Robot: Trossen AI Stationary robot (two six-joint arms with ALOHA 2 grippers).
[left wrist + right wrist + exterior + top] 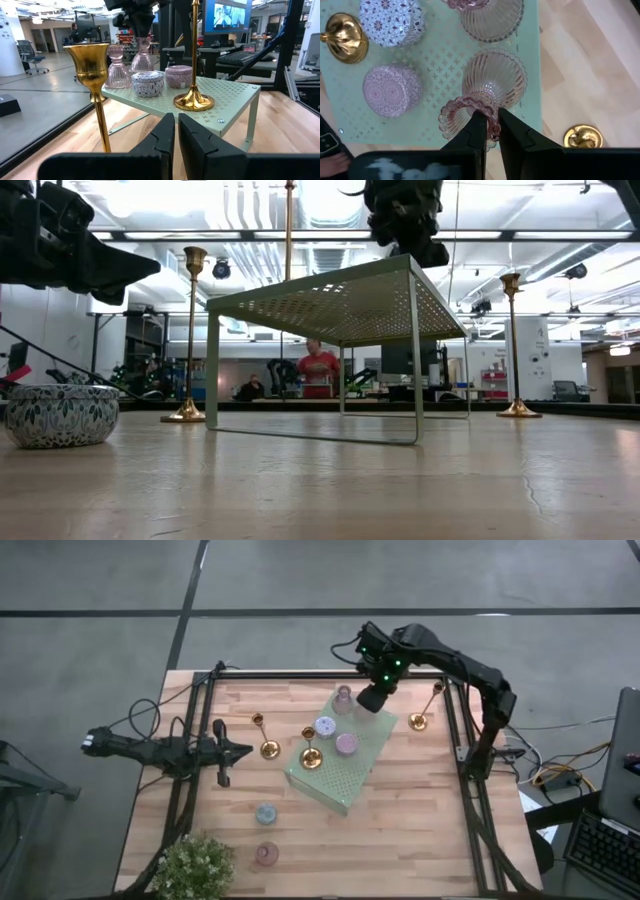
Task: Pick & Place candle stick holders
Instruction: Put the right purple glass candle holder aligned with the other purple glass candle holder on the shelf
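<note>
Desk [420, 800]: light wood, framed by black rails. Near its middle stands the pale-green perforated riser [335, 780], a raised shelf on thin legs.

Right arm reaches over the riser's far corner. Right hand [487, 132] is pinching the frilled rim of a pink ribbed glass holder [492, 82]; fingers pressed onto the glass edge from above. Holder appears to stand at the shelf's corner, just beside a second pink glass holder [490, 17]; whether its base touches the shelf or hangs slightly above, I cannot tell.

Left arm waits raised at the desk's left side; left hand [176, 132] pressed together, holding nothing, pointed at the riser.

Also on the shelf: gold candlestick [310, 752], patterned lilac holder [325, 725], pink round holder [346, 744]. On the desk: gold candlestick [266, 740] left of the riser, another [424, 712] at its right, blue holder [265, 812], pink holder [267, 853].

Judgement: placing step, right hand. Next move calls for confirming the base sits flat, then parting the fingers and rising straight up without snagging the frill.
</note>
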